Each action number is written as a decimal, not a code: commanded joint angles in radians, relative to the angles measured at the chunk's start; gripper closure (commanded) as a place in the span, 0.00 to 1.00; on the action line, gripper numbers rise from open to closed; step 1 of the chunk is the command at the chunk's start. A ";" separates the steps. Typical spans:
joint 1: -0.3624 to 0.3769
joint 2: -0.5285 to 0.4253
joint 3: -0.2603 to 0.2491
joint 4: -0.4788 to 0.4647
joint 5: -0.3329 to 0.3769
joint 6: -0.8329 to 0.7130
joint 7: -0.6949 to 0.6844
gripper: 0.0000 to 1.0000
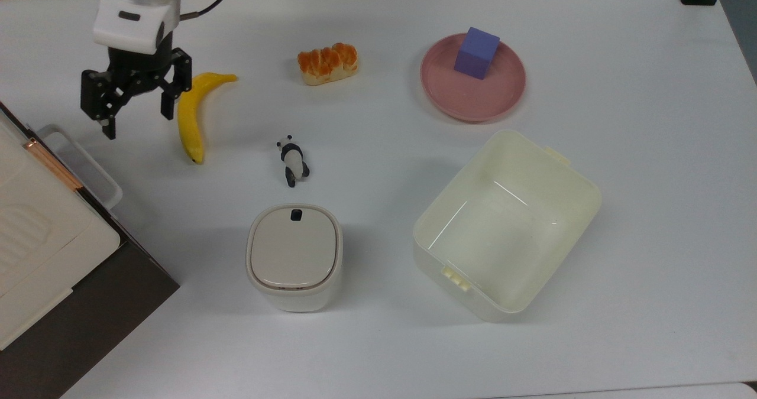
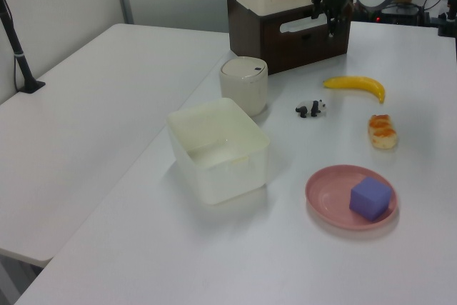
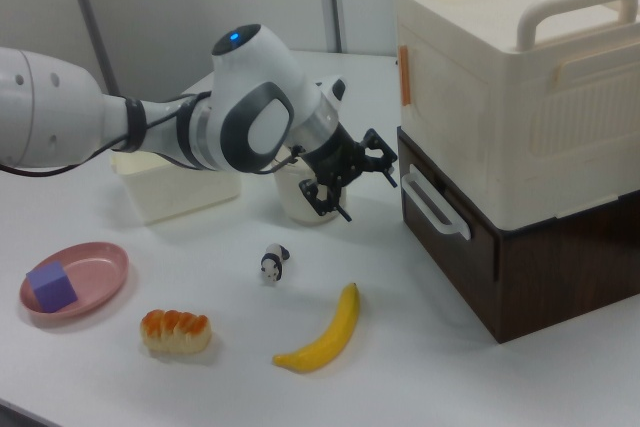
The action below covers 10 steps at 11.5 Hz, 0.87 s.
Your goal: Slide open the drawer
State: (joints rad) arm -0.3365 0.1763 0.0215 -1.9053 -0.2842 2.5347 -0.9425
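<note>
No readable text, label, brand, number or sign on anything in these views
</note>
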 commanded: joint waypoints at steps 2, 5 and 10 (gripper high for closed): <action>-0.018 0.061 -0.035 -0.014 -0.015 0.171 -0.016 0.16; -0.016 0.092 -0.069 0.000 -0.032 0.236 -0.021 0.19; -0.015 0.107 -0.077 0.020 -0.058 0.237 -0.021 0.64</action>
State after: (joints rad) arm -0.3617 0.2772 -0.0400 -1.8885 -0.3186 2.7567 -0.9539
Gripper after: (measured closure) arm 0.463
